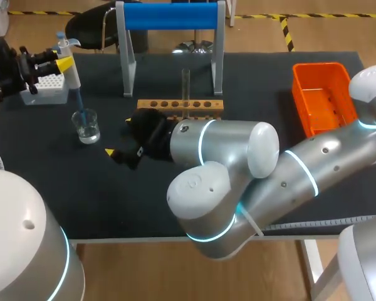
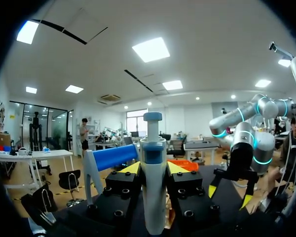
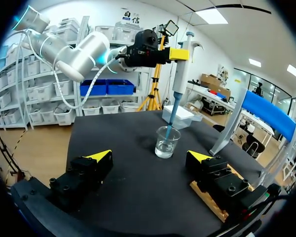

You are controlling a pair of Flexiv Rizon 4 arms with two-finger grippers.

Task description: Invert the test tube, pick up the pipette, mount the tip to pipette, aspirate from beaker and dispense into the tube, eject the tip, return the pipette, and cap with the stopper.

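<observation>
ok so from where I'm standing, the left gripper (image 2: 154, 169) is clamped on the white pipette with the blue plunger cap (image 3: 180, 69), holding it upright by the barrel. The translucent blue tip (image 3: 171, 118) is on it and dips straight down into the small clear glass beaker of water (image 3: 166, 143). I can't tell whether any liquid has been drawn up, the tip is too thin to read. My guess is we're at the aspirate step, somewhere around the middle. The clear glass test tube (image 1: 185, 84) stands upright in the wooden rack with the row of holes (image 1: 169, 105), well away from the beaker, so inverting it looks done. Picking up the pipette and mounting a tip look done too. The white tip box (image 1: 45, 84) sits just behind the beaker. The right gripper (image 3: 149, 156) hovers low over the black table (image 1: 269, 75) near the rack's front corner, jaws spread wide with nothing in them and the beaker ahead of it. What's left, I reckon: dispensing into the tube, ejecting the tip (maybe into the orange plastic bin (image 1: 319, 68)?), putting the pipette back and capping the tube. I can't spot the stopper anywhere.
</observation>
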